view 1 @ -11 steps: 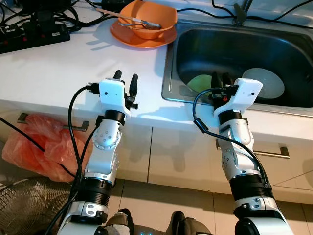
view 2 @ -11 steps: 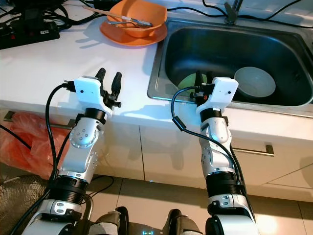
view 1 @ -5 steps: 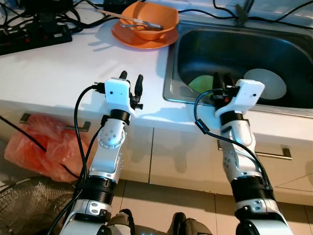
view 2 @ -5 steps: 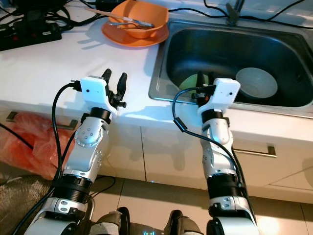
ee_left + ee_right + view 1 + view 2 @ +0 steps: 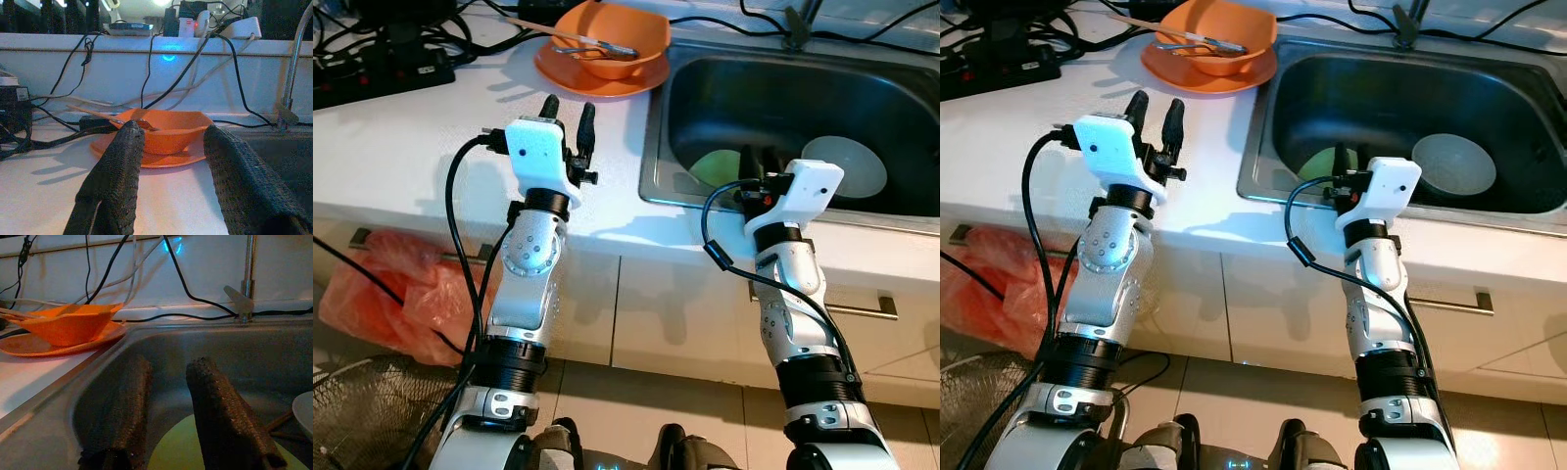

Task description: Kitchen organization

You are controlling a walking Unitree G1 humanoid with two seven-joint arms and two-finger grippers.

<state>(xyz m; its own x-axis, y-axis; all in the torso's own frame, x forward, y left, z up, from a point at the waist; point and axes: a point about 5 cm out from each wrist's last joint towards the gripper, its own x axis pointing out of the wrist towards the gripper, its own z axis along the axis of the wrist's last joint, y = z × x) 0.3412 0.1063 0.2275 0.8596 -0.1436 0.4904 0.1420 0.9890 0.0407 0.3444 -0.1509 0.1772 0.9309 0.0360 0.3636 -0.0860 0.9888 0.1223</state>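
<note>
An orange bowl [image 5: 612, 39] is sitting on an orange plate [image 5: 570, 76] on the white table [image 5: 411, 147], just beside the far left corner of the steel sink [image 5: 783, 108], and metal cutlery [image 5: 597, 44] together with a wooden stick is lying across the bowl's mouth. Inside the sink a green plate [image 5: 713, 166] is lying on the bottom near the front wall, with a white bowl [image 5: 847, 164] next to it, toward the sink's right side. The left pincer [image 5: 567, 111] is hovering above the table, on the near side of the orange bowl and well apart from it, with its two black fingers [image 5: 122, 166] spread and nothing between them; in the left wrist view the bowl and plate are showing through the gap between them. The right pincer [image 5: 756, 162] is reaching over the front rim of the sink, above the green plate, its fingers [image 5: 215, 406] parted slightly and holding nothing. At the far edge of the sink a faucet [image 5: 244, 289] is rising against the white wall. Black cables [image 5: 372, 39] and a power strip are lying on the table well to the left of the orange bowl. Below the table, left of the sink, an orange plastic bag [image 5: 386, 289] is hanging in front of the cabinet doors.
</note>
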